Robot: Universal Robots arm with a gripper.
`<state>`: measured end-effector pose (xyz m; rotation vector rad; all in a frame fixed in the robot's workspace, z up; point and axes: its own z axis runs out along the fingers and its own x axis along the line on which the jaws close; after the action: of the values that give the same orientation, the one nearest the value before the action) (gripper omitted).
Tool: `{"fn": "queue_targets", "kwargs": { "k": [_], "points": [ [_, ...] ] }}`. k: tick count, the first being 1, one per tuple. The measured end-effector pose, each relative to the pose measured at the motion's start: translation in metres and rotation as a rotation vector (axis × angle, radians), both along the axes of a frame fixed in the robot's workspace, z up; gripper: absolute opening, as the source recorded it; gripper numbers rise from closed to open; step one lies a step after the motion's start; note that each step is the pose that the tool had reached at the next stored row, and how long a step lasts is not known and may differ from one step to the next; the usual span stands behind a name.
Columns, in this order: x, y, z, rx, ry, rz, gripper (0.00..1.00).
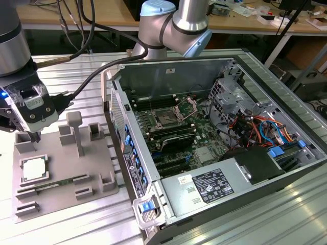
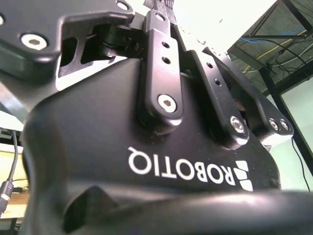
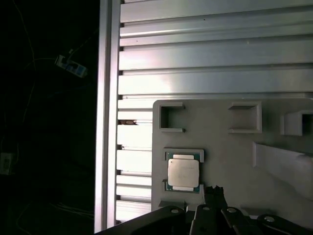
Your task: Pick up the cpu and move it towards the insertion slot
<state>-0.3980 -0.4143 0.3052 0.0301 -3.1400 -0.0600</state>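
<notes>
At the exterior view's left, the cpu (image 1: 34, 169) lies flat in a square nest on the grey plate (image 1: 61, 162), pale lid up, not lifted. The plate rests on the ribbed tabletop (image 1: 66, 64).

Claw: the claw (image 1: 32, 139) hangs over the plate's far edge, tips down. In the first wrist view its links draw in to a single point, which reads as closed with nothing held. No contact with the chip is visible.

Governing relation: in the exterior view the cpu lies at six o'clock from the claw, near but apart. The first wrist view confirms this, with the tips just beside one corner of the nest and off the chip's lid. The chip is square, so it has no long axis; its edges run parallel to the plate's edges.

Destination: the slot (image 1: 167, 120) sits on the green board inside the open case (image 1: 173, 66), well apart from the plate. It lies between two and three o'clock from the cpu in the exterior view. Its metal frame (image 1: 186, 107) stands raised.

Judgement: the pick is not yet made.
</notes>
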Motion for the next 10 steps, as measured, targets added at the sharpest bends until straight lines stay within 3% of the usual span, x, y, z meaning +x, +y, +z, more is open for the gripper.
{"fn": "queue_targets", "kwargs": {
  "k": [10],
  "points": [
    [-0.004,0.0,-0.0022,0.0,-0.0001,0.0,0.11]
  ]
}}
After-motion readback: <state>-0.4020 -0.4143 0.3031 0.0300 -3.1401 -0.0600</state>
